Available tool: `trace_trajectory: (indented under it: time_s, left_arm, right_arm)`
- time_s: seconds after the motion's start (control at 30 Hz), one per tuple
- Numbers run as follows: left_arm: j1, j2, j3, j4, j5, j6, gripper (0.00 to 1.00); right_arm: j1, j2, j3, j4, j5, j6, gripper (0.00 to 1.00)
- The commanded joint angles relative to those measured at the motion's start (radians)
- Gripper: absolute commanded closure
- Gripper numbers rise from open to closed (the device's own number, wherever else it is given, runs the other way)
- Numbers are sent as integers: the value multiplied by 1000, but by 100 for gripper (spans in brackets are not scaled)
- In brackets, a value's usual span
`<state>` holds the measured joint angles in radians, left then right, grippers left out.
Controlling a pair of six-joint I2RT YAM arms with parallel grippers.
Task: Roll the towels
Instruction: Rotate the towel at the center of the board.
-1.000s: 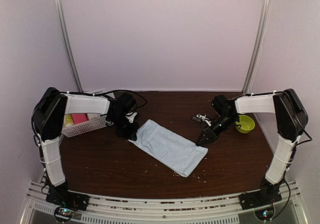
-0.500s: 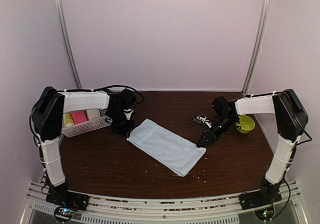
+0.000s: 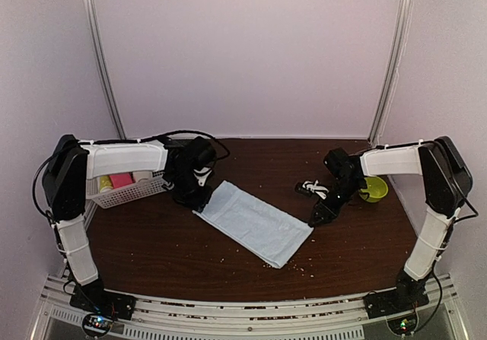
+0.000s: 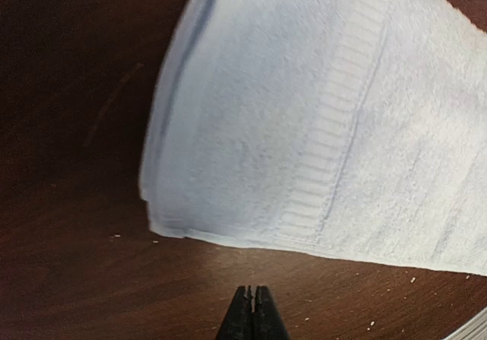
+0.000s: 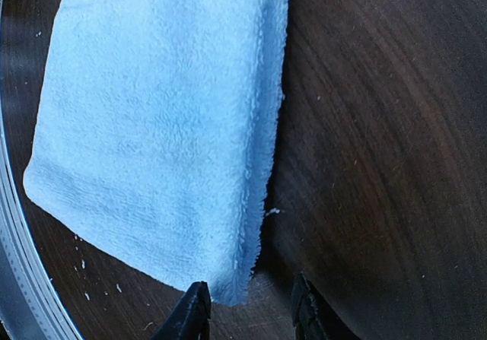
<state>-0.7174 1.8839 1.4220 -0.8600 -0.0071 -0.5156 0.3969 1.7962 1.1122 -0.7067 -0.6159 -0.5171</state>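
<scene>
A pale blue towel (image 3: 255, 222) lies flat on the dark wooden table, slanting from far left to near right. My left gripper (image 3: 199, 198) hovers at its far-left end. In the left wrist view that gripper (image 4: 253, 298) is shut with nothing in it, just short of the towel's hem (image 4: 319, 112). My right gripper (image 3: 318, 218) is at the towel's right corner. Seen from the right wrist, this gripper (image 5: 247, 298) is open, and the fluffy corner of the towel (image 5: 160, 127) reaches just in front of the gap between its fingers.
A white basket (image 3: 125, 192) at the far left holds small yellow and pink cloth rolls. A green bowl (image 3: 373, 189) sits at the far right. Crumbs dot the table near the towel.
The left gripper has come off the towel's far-left corner and the towel has shifted slightly left. The right gripper has moved a little right and nearer, beside the towel's corner.
</scene>
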Motion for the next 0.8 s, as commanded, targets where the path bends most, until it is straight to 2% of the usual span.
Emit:
trace_trajectory:
  time_s: [0.0, 0.2, 0.43, 0.6, 0.7, 0.77]
  left_arm:
    - [-55, 30, -86, 142, 138, -26, 100]
    - [-60, 143, 0, 190, 98, -11, 100]
    - [-50, 396, 358, 95, 65, 96, 100]
    - [-2, 543, 616, 42, 62, 150, 100]
    - [27, 560, 669, 12, 55, 167, 100]
    - [40, 521, 632, 5, 29, 174, 95]
  right_arm:
    - [3, -8, -23, -94, 47, -95, 62]
    - [17, 7, -39, -178, -12, -142, 62]
    - [42, 6, -60, -185, -121, -117, 62]
    - [78, 3, -55, -176, -191, -97, 62]
    - [89, 0, -14, -206, -219, -83, 62]
    - [81, -32, -5, -193, -192, -49, 62]
